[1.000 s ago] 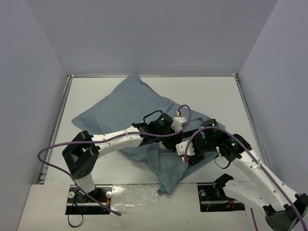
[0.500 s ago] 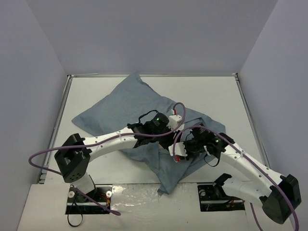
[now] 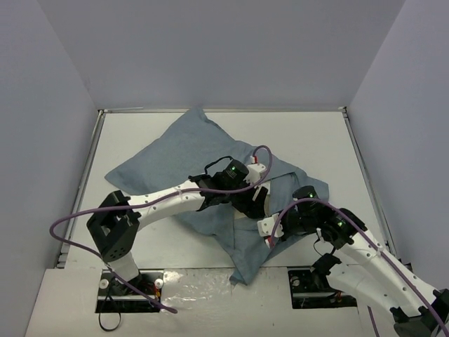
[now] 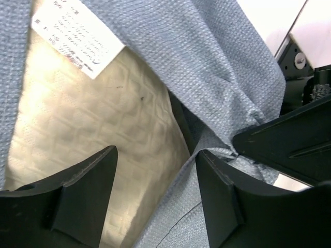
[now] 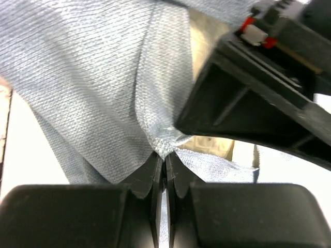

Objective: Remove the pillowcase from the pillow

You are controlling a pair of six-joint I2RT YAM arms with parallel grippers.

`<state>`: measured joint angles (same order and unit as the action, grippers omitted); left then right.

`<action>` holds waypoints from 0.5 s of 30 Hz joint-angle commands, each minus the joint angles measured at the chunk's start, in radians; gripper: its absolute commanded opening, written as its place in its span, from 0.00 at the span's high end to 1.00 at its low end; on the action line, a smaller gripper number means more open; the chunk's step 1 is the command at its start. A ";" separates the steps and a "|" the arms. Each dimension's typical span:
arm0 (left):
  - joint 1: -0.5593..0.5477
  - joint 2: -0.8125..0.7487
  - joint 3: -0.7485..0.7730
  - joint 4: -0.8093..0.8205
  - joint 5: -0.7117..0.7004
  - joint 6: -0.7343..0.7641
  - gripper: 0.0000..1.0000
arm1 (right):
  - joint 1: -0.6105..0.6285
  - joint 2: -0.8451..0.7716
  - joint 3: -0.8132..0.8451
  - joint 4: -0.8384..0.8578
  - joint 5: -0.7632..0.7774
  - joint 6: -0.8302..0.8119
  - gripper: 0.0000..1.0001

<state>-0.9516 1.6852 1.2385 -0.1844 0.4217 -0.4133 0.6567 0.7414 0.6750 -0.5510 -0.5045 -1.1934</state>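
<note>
Between folds of blue-grey pillowcase [image 4: 217, 57], the quilted cream pillow [image 4: 103, 129] shows

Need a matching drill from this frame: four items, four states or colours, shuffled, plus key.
Items:
1. left gripper
2. right gripper
3. pillow
4. label

States:
A. white, with printed text
B. shut on a fold of the pillowcase
C. open
D. cream, quilted, partly uncovered

Pairs: 1-C, 2-B, 3-D, 4-A

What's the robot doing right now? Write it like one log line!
left gripper: open over pillow | right gripper: shut on pillowcase edge | pillow: partly exposed
</note>
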 commanded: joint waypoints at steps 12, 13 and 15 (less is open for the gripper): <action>0.004 0.206 0.317 -0.250 -0.170 0.119 0.37 | 0.020 -0.020 0.021 -0.110 -0.074 -0.035 1.00; 0.002 0.208 0.322 -0.250 -0.188 0.120 0.37 | 0.020 -0.020 0.020 -0.110 -0.074 -0.035 1.00; 0.004 0.182 0.313 -0.224 -0.207 0.119 0.37 | 0.021 -0.025 0.018 -0.110 -0.074 -0.035 1.00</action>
<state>-0.9489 1.9079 1.5204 -0.3763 0.3031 -0.3294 0.6689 0.7277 0.6750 -0.6205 -0.5331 -1.2247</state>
